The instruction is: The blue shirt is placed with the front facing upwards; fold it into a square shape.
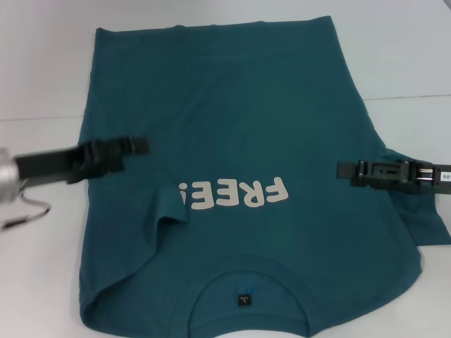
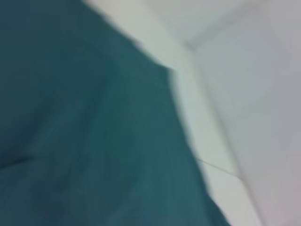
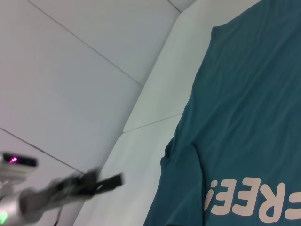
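The blue shirt [image 1: 232, 127] lies front up on the white table [image 1: 42, 84], with its neckline and dark label [image 1: 244, 299] nearest me and the hem at the far end. White "FREE!" lettering [image 1: 236, 195] crosses the chest. The left sleeve [image 1: 165, 211] is folded in over the body and covers the edge of the lettering, while the right sleeve [image 1: 423, 218] lies spread outwards. My left gripper [image 1: 141, 146] hovers, blurred, over the shirt's left side. At the right edge, my right gripper [image 1: 342, 170] hovers well above the shirt's right side. The right wrist view shows the shirt [image 3: 254, 117] and the left gripper [image 3: 113, 180] farther off.
Bare white table surrounds the shirt on the left, right and far side. A thin cable loop [image 1: 28, 211] hangs from my left arm over the table. The left wrist view shows only teal cloth [image 2: 84, 117] and the table edge [image 2: 207, 141].
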Motion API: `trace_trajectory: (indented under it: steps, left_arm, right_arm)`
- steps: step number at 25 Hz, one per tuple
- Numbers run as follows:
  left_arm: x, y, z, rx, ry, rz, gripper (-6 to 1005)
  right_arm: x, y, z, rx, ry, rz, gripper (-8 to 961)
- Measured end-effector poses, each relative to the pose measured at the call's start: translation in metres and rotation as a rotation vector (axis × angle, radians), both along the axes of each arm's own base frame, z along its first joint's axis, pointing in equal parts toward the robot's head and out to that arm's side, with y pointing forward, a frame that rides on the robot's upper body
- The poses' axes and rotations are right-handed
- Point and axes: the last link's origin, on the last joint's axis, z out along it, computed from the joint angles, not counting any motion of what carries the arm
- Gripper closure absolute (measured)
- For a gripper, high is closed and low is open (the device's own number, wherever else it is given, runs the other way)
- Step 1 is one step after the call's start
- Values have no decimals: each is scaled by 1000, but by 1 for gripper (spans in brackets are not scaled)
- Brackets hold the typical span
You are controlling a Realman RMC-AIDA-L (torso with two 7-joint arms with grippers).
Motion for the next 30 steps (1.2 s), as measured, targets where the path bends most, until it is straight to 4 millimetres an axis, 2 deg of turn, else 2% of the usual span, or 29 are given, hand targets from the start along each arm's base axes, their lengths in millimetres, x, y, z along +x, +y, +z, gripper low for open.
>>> trace_trajectory:
  steps: [4, 5, 6, 7, 10, 16, 23, 26, 30]
  left_arm:
    - [-9, -48, 4, -6, 31, -309, 112]
    - [-11, -56, 2, -9, 36, -349, 112]
    - [-11, -56, 2, -9, 36, -349, 112]
    - [-18, -74, -3, -7, 41, -403, 111]
    - [-27, -90, -8, 2, 32, -402, 110]
    - [-29, -104, -10, -1, -21, -394, 113]
    - [-18, -108, -7, 28, -109, -419, 116]
    - [-15, -107, -6, 36, -127, -429, 116]
    - [-12, -106, -4, 54, -143, -434, 116]
  right_arm:
    - [-2, -1, 1, -7, -2, 14, 151]
    - [-2, -2, 2, -12, -4, 19, 151]
    - [-2, -2, 3, -18, -6, 22, 152]
    - [-1, -3, 4, -26, -11, 26, 152]
    - [6, -7, 12, -58, -47, 11, 154]
    - [26, -19, 48, -115, -92, -92, 156]
    - [47, -19, 98, 41, -136, -271, 159]
    - [59, -20, 107, 76, -137, -382, 160]
    - [72, -18, 106, 69, -187, -492, 162]
